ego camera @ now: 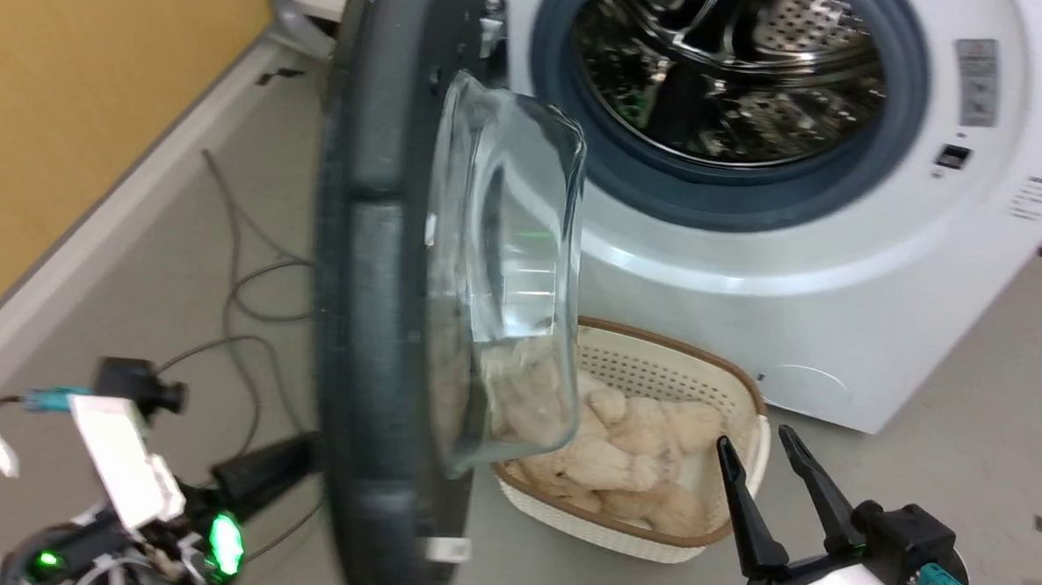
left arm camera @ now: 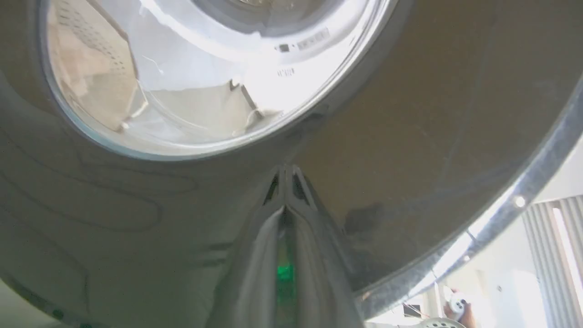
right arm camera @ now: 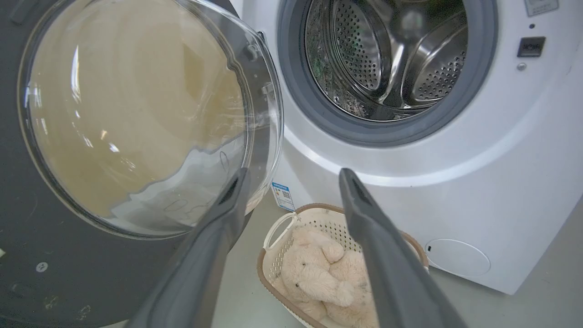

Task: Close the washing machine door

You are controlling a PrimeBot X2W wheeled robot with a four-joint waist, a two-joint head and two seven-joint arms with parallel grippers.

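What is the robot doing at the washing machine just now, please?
The robot is working on the large round black-rimmed washing machine door, which stands wide open, leaving the perforated steel drum exposed. Its left claw, fingers together, appears to touch the door's glossy outer face, placed to push it. The right claw hangs open and holds nothing, beside the cream plastic basket that holds a beige plush toy.

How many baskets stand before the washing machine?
1: a cream basket with a brown rim, below the drum, partly behind the open door. Others could hide behind it.
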